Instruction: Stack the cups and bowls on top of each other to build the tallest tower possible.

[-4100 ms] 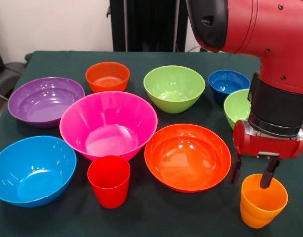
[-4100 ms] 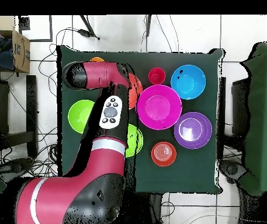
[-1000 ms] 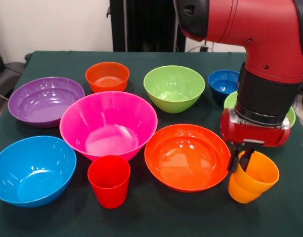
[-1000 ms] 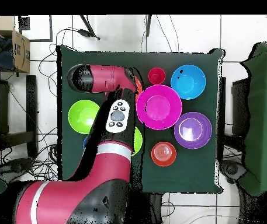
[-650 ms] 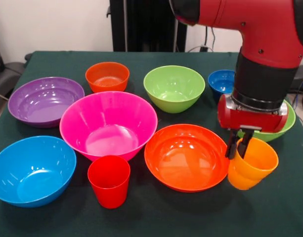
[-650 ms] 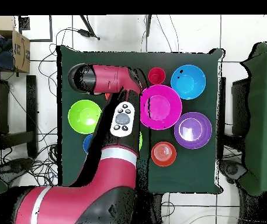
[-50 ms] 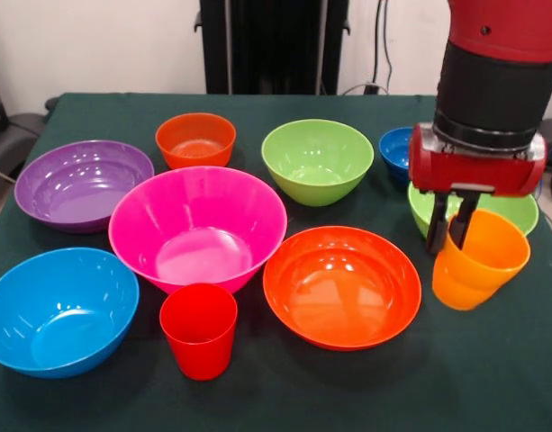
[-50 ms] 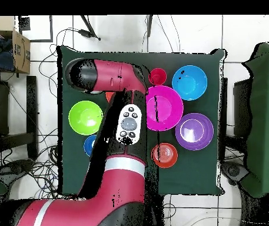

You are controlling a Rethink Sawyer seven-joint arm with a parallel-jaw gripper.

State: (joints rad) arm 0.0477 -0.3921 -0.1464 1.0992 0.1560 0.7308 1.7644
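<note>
My gripper [image 7: 448,236] is shut on the rim of the orange cup [image 7: 481,263], one finger inside and one outside. The cup hangs tilted above the table at the right, in front of a lime green bowl [image 7: 510,211]. Upright at the front stands the red cup [image 7: 199,329] [image 8: 158,76]. Left of the held cup lies the large orange-red bowl [image 7: 341,284]. The pink bowl [image 7: 197,225] [image 8: 167,109] sits mid-table. In the overhead view the arm [image 8: 122,123] hides the gripper and the orange cup.
Bowls cover the green table [image 7: 95,112]: light blue [image 7: 58,308] [image 8: 189,82], purple [image 7: 82,183] [image 8: 194,130], small orange-red [image 7: 195,138] [image 8: 165,155], a lime green one [image 7: 317,159], small blue [image 7: 400,148] [image 8: 90,144]. Another lime green bowl [image 8: 85,116] shows in the overhead view.
The gripper closed on the orange cup's rim and lifted it off the table, tilting it. The cup rose and moved back from the front edge. The arm rose and shifted a little.
</note>
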